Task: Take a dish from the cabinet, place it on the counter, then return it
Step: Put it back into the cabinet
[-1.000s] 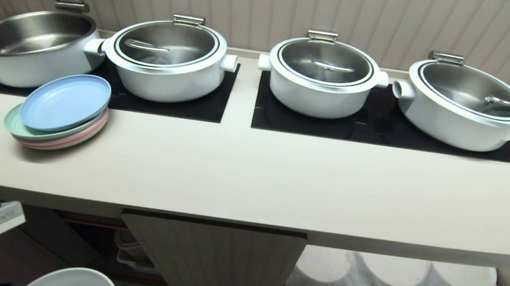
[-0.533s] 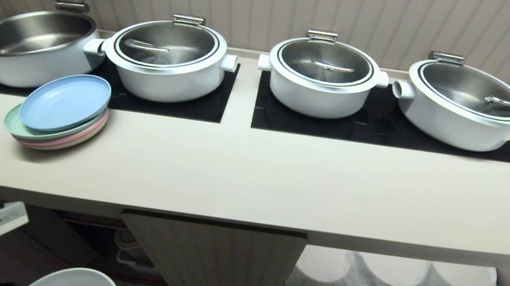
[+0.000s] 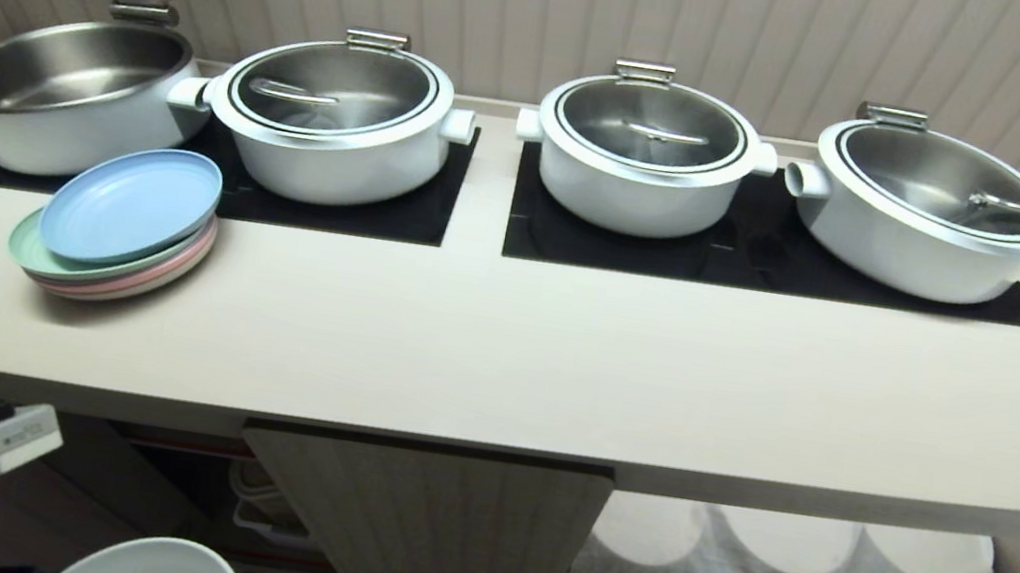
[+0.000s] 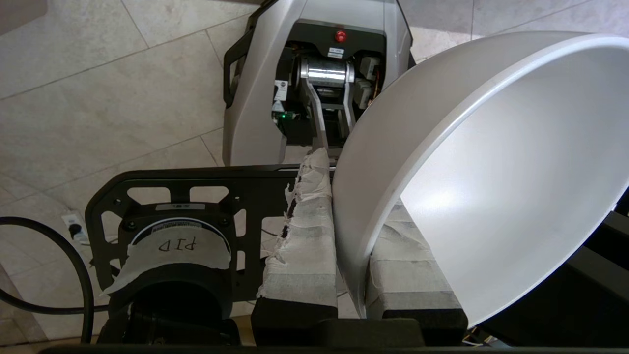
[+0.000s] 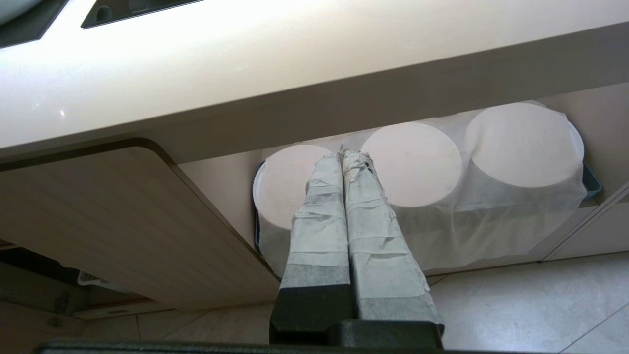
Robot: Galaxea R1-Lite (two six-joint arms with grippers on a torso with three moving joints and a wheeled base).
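The dish point(image 4: 491, 172), a plain white deep bowl, is tilted on edge with its wall pinched between the tape-wrapped fingers point(image 4: 304, 236) of my left gripper point(image 4: 351, 196), which is shut on it. In the head view the dish's rim point(image 3: 159, 570) shows at the bottom left, low in front of the cabinet's dark opening point(image 3: 169, 468) and below the counter point(image 3: 508, 367). The ribbed cabinet door point(image 3: 425, 517) stands open beside it. My right gripper point(image 5: 346, 155) hangs parked under the counter's edge, shut on nothing.
A stack of blue, green and pink plates point(image 3: 119, 228) lies on the counter's left part. Behind it an open pot point(image 3: 64, 93) and three lidded pots point(image 3: 642, 150) stand on black mats point(image 3: 758, 253). Cloth-covered round things point(image 3: 781, 570) fill the lower shelf at right.
Hardly anything: my left arm with the dish has edged slightly to the right in the head view. The right arm is still.
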